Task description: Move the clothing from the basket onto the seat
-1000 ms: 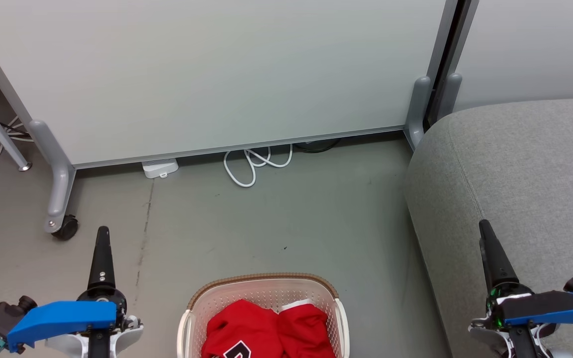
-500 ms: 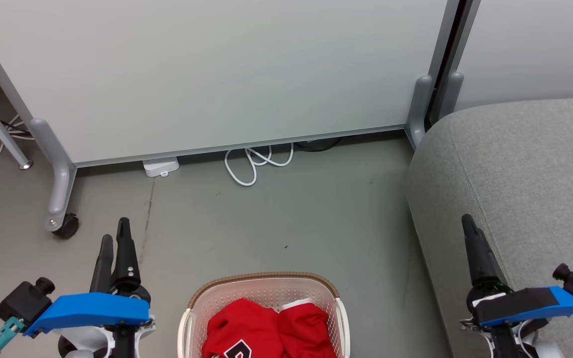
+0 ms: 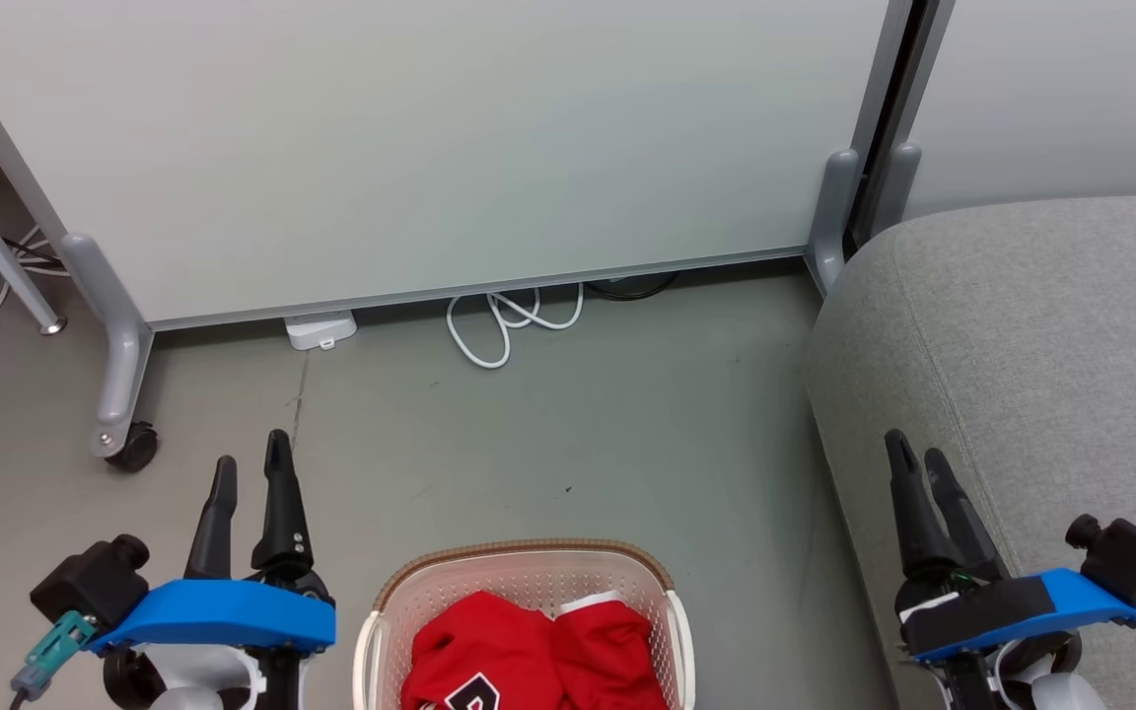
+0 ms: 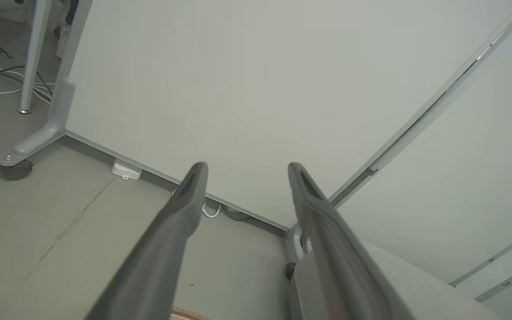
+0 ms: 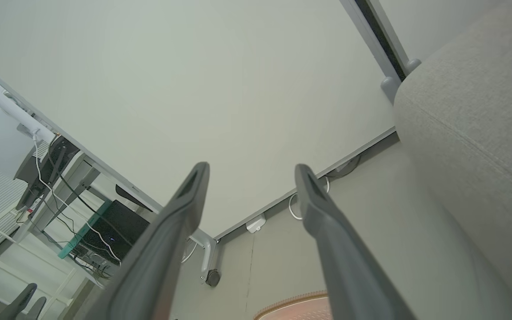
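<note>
Grey floor [image 3: 578, 434], red clothing [image 3: 529, 659] in basket [image 3: 527, 548]

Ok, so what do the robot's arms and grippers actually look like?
The left gripper and right gripper match: two long, tapering dark fingers, a bright blue plate across the wrist, a black camera block with a teal connector, white housing below.

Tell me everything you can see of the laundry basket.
The basket is cream-white plastic with perforated walls, a woven-looking brown rim along its far edge and white handles at both sides. It stands upright on the grey floor at the bottom middle of the head view, and its near part is cut off by the picture's edge. A strip of floor separates it from the grey seat on its right. Red clothing with black-and-white lettering lies inside it.
</note>
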Controlling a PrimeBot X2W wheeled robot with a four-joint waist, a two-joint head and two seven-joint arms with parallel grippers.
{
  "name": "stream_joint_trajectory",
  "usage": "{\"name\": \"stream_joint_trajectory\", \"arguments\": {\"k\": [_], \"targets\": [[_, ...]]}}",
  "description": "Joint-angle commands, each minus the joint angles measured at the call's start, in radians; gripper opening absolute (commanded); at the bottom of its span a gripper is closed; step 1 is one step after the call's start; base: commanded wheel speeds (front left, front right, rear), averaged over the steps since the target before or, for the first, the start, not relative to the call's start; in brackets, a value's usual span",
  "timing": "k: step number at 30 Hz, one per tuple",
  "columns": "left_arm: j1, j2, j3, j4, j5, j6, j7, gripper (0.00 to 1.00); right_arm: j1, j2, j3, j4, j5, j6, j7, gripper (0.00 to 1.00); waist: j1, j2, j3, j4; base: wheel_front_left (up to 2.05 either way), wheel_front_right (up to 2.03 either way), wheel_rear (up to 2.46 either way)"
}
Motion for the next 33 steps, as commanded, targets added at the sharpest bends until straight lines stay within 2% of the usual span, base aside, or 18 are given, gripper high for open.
{"name": "stream_joint_trajectory", "arguments": {"k": [1, 12, 33], "targets": [[-0.025, 0.007, -0.007, -0.004, 0.042, 0.005, -0.012, 1.0, -0.019, -0.006, 0.003, -0.003, -0.04, 0.003, -0.012, 1.0, 0.0, 0.0, 0.0, 0.0, 0.0, 0.0, 0.0], [-0.029, 0.007, -0.026, 0.018, 0.181, 0.013, -0.041, 1.0, -0.024, -0.006, 0.019, 0.023, -0.168, 0.003, -0.042, 1.0, 0.0, 0.0, -0.002, 0.002, 0.0, 0.0, 0.0], [-0.029, 0.007, -0.051, 0.026, 0.38, 0.009, -0.09, 1.0, -0.03, -0.006, 0.042, 0.056, -0.352, 0.003, -0.091, 1.0, 0.0, 0.0, -0.002, 0.007, 0.0, 0.0, 0.0]]}}
